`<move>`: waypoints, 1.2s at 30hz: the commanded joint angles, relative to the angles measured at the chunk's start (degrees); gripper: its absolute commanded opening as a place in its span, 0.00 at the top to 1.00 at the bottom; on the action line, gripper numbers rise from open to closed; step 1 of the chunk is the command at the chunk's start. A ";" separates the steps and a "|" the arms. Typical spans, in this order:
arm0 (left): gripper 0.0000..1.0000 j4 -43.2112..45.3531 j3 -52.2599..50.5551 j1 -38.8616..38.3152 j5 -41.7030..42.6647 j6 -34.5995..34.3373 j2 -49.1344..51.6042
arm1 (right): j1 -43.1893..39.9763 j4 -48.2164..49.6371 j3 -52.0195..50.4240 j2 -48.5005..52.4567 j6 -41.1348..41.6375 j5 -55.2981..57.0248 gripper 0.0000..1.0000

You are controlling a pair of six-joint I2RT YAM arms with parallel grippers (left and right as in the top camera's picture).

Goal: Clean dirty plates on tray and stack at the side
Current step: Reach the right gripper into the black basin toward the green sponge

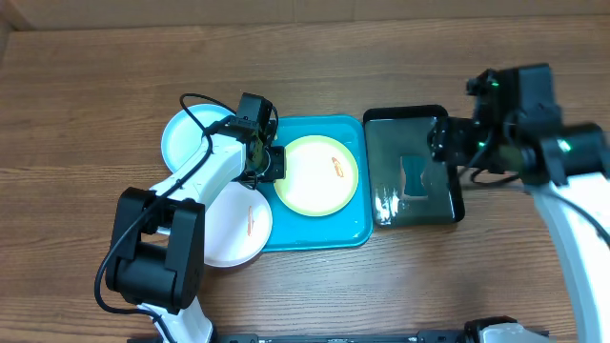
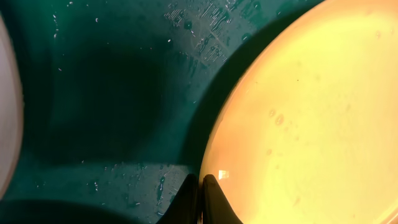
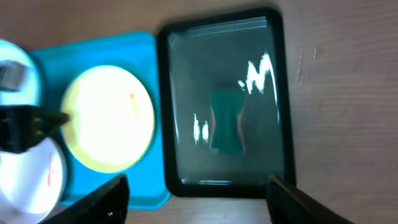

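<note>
Left arm reaches over the large turquoise rectangular plastic tray [image 1: 315, 229]. Left gripper [image 2: 201, 182] is pressed together at the left rim of the round yellow-green-rimmed plastic plate [image 1: 321, 174], the only plate fully in the tray, orange-smeared. Right gripper [image 1: 440, 136] is spread over the narrow glossy black tray [image 1: 391, 143], which holds an unclear greenish shape. Smeared white plate [image 1: 238, 233] overlaps the turquoise tray's near-left corner; light blue plate [image 1: 181, 138] sits off its far-left corner.

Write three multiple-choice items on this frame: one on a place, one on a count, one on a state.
1. Where does the yellow-green-rimmed round plastic plate lie?
A) in a sink
B) on the large turquoise plastic tray
C) on a shelf

2. How many round plates show?
A) two
B) three
C) five

3. How do the right gripper jaws stand?
A) apart
B) shut on a plate
C) shut on a cup

Key:
1 B: turquoise shows all around the plate.
2 B: the light blue plate, the white plate and the yellow-green-rimmed one.
3 A: its fingers stand far apart with nothing between them.
</note>
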 commanded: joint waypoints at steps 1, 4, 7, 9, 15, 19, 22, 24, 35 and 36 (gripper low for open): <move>0.96 0.00 -0.09 0.31 0.26 0.24 0.66 | -0.11 -1.20 1.38 4.48 0.07 -0.37 0.29; 0.96 0.02 -0.09 0.31 0.26 0.24 0.66 | -0.11 -2.58 1.33 9.20 0.07 -0.20 0.28; 0.96 0.02 -0.09 0.31 0.26 0.24 0.66 | -0.04 -2.67 0.63 13.40 -0.15 -0.17 0.28; 0.96 0.00 -0.09 0.31 0.26 0.24 0.66 | -0.04 -2.34 -0.11 15.26 -0.15 0.13 0.28; 0.96 0.04 -0.09 0.26 0.26 0.24 0.66 | 0.04 2.03 -4.44 18.93 -0.46 0.33 0.28; 0.96 0.02 -0.09 0.24 0.26 0.24 0.66 | 0.04 7.74 -8.74 19.32 -0.83 0.81 0.33; 0.96 0.02 -0.09 0.24 0.26 0.24 0.66 | 0.04 12.48 -11.98 19.32 -1.44 0.94 0.38; 0.96 0.02 -0.09 0.24 0.26 0.24 0.66 | 0.04 15.93 -14.43 19.32 -1.49 0.94 0.38; 0.95 0.02 -0.09 0.24 0.26 0.24 0.66 | 0.04 29.66 -23.91 19.34 -1.68 0.90 0.39; 0.95 0.00 -0.09 0.24 0.24 0.24 0.66 | 0.04 30.29 -24.30 19.34 -1.66 0.90 0.40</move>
